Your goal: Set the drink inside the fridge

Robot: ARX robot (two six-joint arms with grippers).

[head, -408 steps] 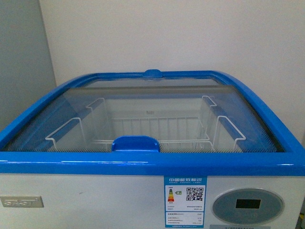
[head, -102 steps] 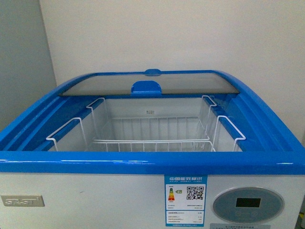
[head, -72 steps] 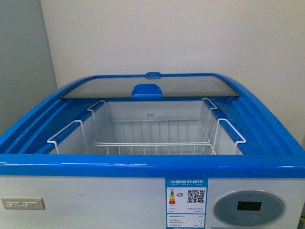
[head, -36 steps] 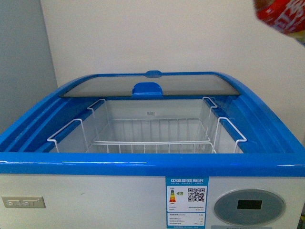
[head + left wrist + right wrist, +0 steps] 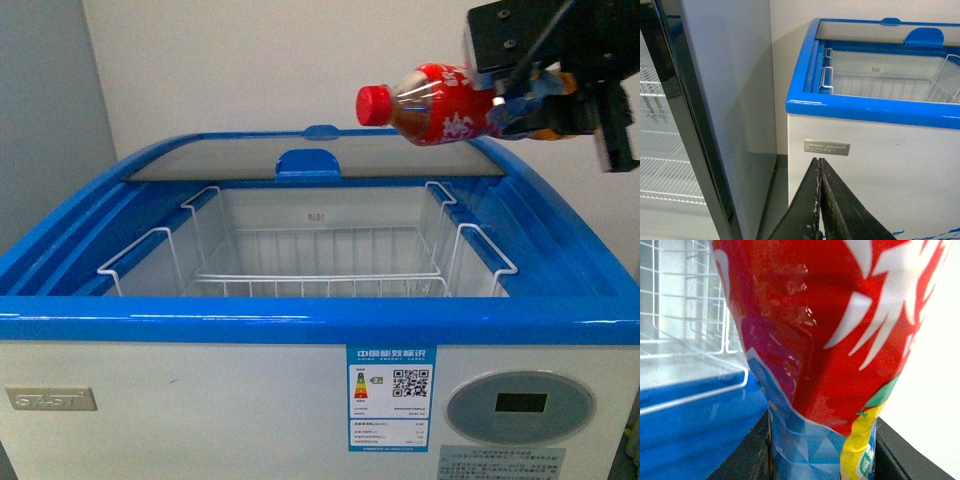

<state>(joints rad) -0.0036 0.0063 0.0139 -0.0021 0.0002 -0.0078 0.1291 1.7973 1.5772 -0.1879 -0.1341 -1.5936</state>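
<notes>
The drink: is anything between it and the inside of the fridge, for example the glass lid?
Nothing visible does. The glass lid sits at the far end, so the fridge is open on top. The drink, held sideways in the right gripper, hangs above its right side. Only empty wire baskets lie inside.

Shop-like setting, glass-lidded chest freezer (image 5: 300,330), glass-door display cooler (image 5: 715,100)

Plain off-white wall (image 5: 250,70), tall grey cabinet (image 5: 730,75) with dark-framed door (image 5: 692,125), white wire shelves (image 5: 660,195) inside.
</notes>
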